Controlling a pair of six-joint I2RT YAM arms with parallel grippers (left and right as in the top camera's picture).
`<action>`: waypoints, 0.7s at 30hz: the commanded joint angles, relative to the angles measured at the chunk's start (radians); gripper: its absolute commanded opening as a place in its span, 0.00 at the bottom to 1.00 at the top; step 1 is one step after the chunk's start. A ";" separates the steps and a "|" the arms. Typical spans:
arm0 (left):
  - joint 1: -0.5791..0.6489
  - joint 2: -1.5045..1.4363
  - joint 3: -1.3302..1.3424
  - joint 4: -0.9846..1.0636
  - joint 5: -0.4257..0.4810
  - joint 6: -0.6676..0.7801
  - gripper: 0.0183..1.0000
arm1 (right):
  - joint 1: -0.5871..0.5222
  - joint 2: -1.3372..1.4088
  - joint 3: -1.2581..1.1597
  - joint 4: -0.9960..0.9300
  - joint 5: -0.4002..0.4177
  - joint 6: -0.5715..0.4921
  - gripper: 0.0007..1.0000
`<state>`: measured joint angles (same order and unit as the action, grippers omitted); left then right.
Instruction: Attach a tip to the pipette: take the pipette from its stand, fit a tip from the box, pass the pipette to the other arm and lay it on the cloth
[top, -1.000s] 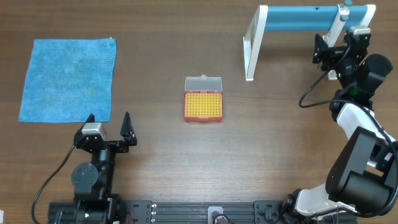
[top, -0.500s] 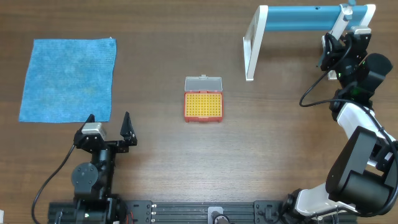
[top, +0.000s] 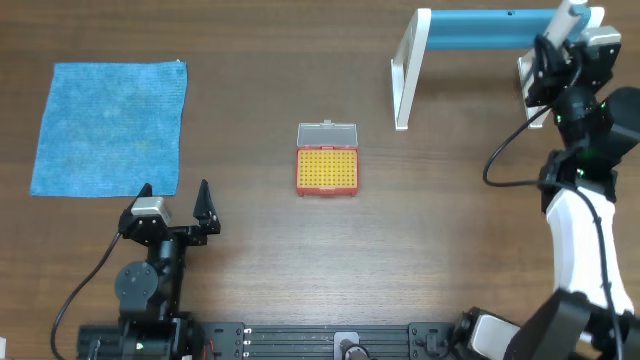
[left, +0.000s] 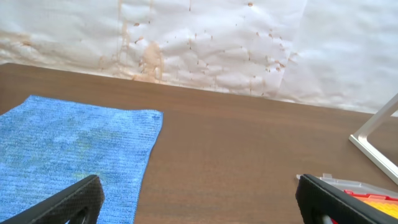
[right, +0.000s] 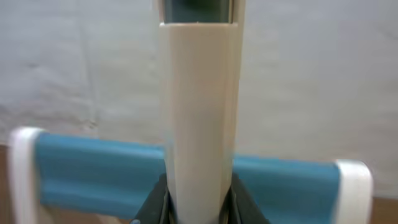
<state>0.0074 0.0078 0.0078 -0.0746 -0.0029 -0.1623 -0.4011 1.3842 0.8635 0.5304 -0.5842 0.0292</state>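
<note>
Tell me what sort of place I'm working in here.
Likely a lab bench mock-up: a pipette at its blue-and-white stand, a box of yellow tips on the wooden table, and a paper-covered wall behind.

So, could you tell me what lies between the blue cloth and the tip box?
In the top view, the stretch between the cloth and the tip box is bare tabletop.

Matt, fuzzy woven cloth (top: 108, 128); smooth wood-grain table (top: 300, 260), slight sheen; glossy plastic stand (top: 480, 28).
</note>
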 joint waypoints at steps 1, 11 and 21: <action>-0.002 -0.005 -0.002 -0.005 -0.005 -0.010 1.00 | 0.179 -0.119 -0.147 0.160 -0.210 0.015 0.08; -0.002 -0.005 -0.002 -0.005 -0.005 -0.010 1.00 | 0.719 0.028 -0.430 0.661 -0.200 0.199 0.08; -0.002 -0.005 -0.002 -0.005 -0.005 -0.010 1.00 | 0.810 0.265 -0.425 0.822 -0.060 0.093 0.08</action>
<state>0.0074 0.0078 0.0078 -0.0746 -0.0029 -0.1623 0.4023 1.6424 0.4313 1.3434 -0.6781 0.1719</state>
